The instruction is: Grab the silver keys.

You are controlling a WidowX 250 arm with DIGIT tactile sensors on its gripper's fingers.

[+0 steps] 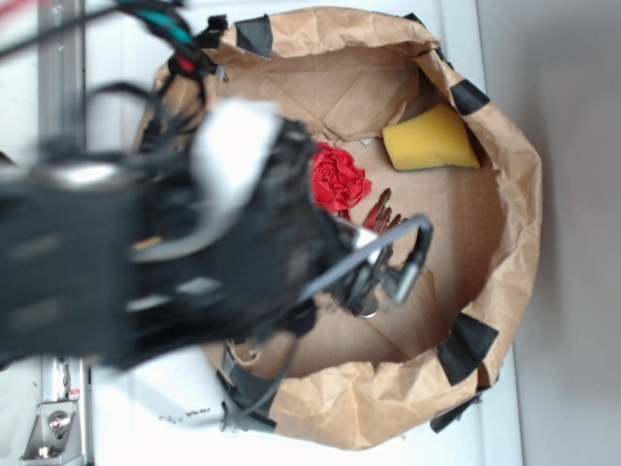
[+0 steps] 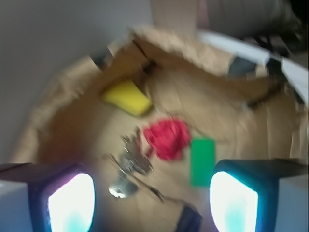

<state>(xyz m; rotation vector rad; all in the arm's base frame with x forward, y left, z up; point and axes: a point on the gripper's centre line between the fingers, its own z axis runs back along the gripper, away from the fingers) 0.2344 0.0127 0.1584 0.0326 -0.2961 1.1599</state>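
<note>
Gripper is hovering above the crumpled brown paper bin, fingers spread wide apart, holding nothing. The bunch of small silver-grey metal keys on a wire ring is lying on the bin floor near its middle, just beside the red fabric flower. Judgement: descent should be centring on the thickest cluster of blades, keeping clear of the flower. Bin is also holding a yellow foam wedge near its wall and a flat green card.
</note>
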